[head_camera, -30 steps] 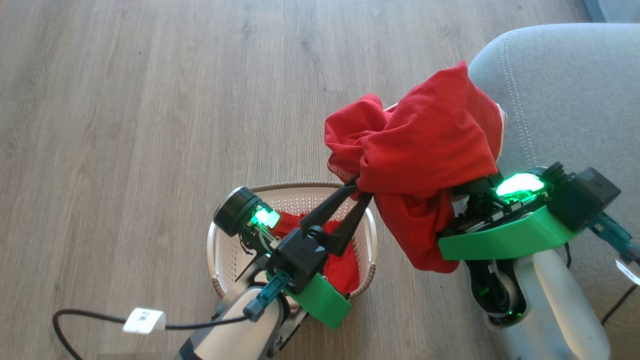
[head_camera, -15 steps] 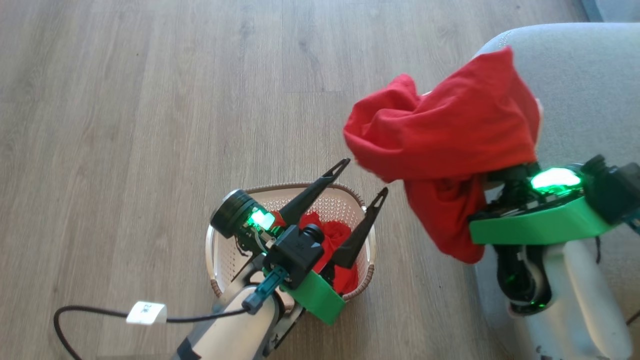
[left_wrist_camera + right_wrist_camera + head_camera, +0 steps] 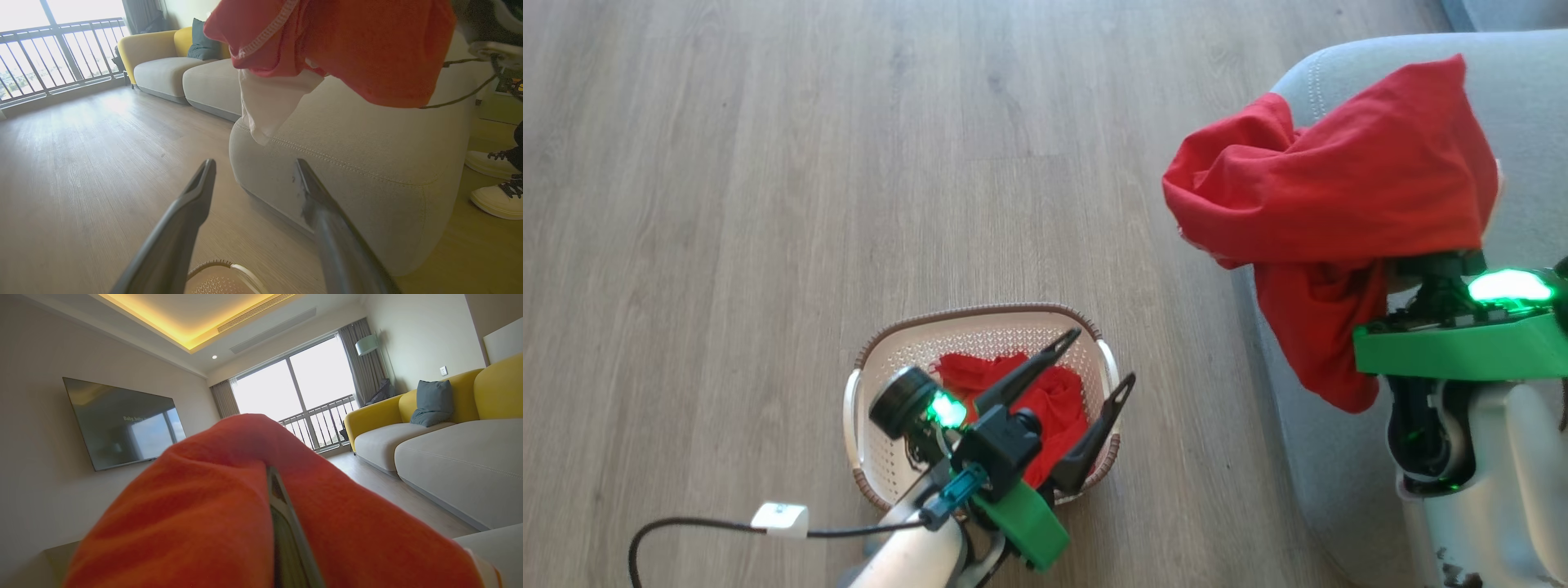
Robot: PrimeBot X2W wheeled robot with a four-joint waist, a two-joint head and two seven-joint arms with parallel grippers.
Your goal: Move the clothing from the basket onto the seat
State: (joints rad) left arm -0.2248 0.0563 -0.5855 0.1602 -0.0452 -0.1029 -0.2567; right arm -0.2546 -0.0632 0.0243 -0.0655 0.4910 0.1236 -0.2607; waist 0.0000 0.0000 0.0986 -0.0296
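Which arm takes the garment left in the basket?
Left. The left gripper hangs open right above the basket, over the red garment in it. The right gripper is shut on the other garment, held over the seat.

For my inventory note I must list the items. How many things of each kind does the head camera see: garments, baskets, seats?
Red garments: 2 (one red garment on the right pincer, the other in the basket)
Cream basket: 1
Grey seat: 1
Total: 4
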